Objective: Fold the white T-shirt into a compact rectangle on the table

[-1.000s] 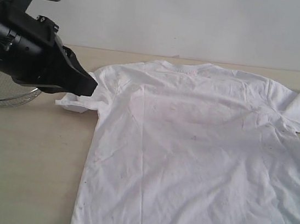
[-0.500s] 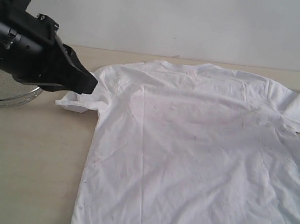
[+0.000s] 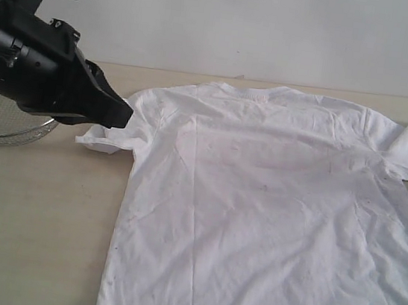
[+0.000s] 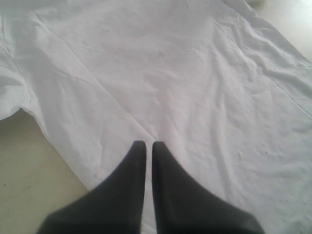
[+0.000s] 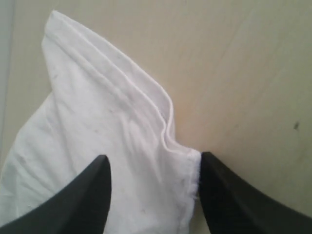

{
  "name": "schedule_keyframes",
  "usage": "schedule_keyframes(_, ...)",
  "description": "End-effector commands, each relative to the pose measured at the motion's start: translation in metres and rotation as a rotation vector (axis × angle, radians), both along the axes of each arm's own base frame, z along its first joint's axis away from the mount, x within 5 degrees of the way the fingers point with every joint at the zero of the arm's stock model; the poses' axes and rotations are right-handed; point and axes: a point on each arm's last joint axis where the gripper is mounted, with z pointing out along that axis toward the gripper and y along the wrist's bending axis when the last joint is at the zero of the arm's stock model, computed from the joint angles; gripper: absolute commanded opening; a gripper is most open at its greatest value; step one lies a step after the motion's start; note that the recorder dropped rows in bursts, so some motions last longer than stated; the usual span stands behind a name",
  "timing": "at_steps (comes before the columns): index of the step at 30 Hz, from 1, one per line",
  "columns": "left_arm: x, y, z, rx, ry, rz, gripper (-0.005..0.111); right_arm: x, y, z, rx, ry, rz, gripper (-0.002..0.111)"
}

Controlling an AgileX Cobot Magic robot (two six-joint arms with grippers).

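Tabletop (image 3: 30, 212), pale beige, carries the white T-shirt (image 3: 272, 207) spread flat, collar toward the far wall, hem running out of the exterior view's near edge. Left gripper (image 3: 124, 116) has its jaws pressed together at the shirt's shoulder, above a crumpled sleeve; its wrist view shows only a slit between the tips, over the cloth, and no fabric is pinched. Right gripper (image 5: 153, 161) is spread wide with the other sleeve's hem lying between the jaws; the exterior view catches just a dark tip at the frame's right edge. Bare table lies left of the shirt. A wire-mesh bowl (image 3: 4, 126) sits behind the left arm
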Motion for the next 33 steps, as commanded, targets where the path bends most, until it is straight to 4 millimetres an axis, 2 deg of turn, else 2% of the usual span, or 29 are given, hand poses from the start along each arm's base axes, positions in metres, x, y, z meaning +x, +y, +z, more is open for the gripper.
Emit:
schedule_keyframes(1, -0.001, 0.001, 0.000, 0.000, 0.000, 0.004, 0.005, -0.006, -0.004, -0.025, -0.036, 0.074, -0.013, 0.043)
schedule_keyframes(4, -0.001, 0.001, 0.000, 0.000, 0.000, 0.004, 0.005, -0.006, -0.003, -0.033, -0.026, 0.088, -0.003, 0.025)
schedule_keyframes(6, -0.001, 0.001, 0.000, 0.000, 0.000, 0.004, 0.005, -0.005, -0.002, -0.036, -0.015, 0.088, 0.007, 0.017)
schedule_keyframes(13, -0.001, 0.001, 0.000, 0.000, 0.000, 0.004, 0.005, 0.003, -0.003, -0.033, -0.032, 0.058, 0.076, 0.016)
schedule_keyframes(17, -0.001, 0.001, 0.000, 0.000, 0.000, 0.004, 0.005, 0.009, -0.001, -0.027, -0.028, 0.021, 0.145, 0.000)
schedule_keyframes(22, -0.001, 0.001, 0.000, 0.000, 0.000, 0.004, 0.005, 0.014, 0.002, -0.017, -0.007, -0.021, 0.196, 0.000)
schedule_keyframes(29, -0.001, 0.001, 0.000, 0.000, 0.000, 0.004, 0.005, 0.017, 0.004, 0.013, -0.076, -0.091, 0.270, 0.000)
schedule_keyframes(33, -0.001, 0.001, 0.000, 0.000, 0.000, 0.004, 0.005, 0.019, 0.005, 0.022, -0.077, -0.123, 0.302, 0.000)
